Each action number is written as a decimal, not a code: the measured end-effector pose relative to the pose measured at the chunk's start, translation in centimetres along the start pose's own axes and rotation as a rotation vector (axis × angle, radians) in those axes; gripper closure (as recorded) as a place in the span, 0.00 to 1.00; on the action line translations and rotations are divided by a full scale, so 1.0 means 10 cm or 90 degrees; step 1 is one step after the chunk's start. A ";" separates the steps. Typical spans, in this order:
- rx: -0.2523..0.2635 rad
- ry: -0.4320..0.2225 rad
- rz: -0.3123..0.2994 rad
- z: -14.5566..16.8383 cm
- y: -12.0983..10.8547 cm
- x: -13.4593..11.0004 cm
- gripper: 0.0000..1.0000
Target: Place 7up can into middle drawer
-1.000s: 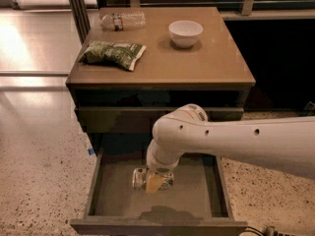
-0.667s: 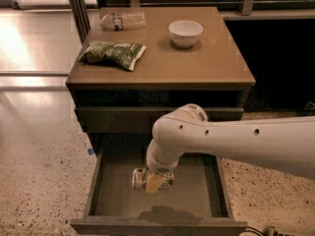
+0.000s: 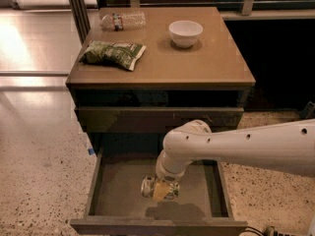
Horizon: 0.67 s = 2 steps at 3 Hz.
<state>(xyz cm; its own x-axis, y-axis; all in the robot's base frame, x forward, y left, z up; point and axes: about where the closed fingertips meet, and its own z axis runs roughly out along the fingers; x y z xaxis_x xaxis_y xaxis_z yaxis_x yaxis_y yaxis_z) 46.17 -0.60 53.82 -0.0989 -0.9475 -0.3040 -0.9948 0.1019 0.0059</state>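
The 7up can (image 3: 147, 186), silvery with a pale label, lies on its side in my gripper (image 3: 160, 189), low inside the open middle drawer (image 3: 118, 195). The gripper is shut on the can, and a yellowish finger pad (image 3: 160, 191) crosses its body. My white arm (image 3: 236, 146) reaches in from the right and hides the wrist and most of the gripper. A dark shadow lies on the drawer floor just in front of the can. The drawer has a grey-brown floor and dark side walls.
On the brown cabinet top (image 3: 206, 68) lie a green snack bag (image 3: 112, 53), a clear plastic bottle (image 3: 123, 20) and a white bowl (image 3: 185, 33). The closed upper drawer front (image 3: 123, 119) hangs above the open one. Speckled floor lies to the left.
My arm has sunk a little lower into the drawer with the can still in the gripper. The things on the cabinet top have not moved.
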 end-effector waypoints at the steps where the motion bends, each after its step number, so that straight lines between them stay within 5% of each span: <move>1: -0.065 0.010 0.032 0.64 0.18 0.17 1.00; 2: -0.065 0.010 0.032 0.64 0.18 0.17 1.00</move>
<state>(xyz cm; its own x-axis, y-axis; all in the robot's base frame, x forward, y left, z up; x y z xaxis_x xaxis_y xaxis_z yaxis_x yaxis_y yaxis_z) 44.35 -0.05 47.23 -0.1489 -0.9465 -0.2862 -0.9858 0.1195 0.1178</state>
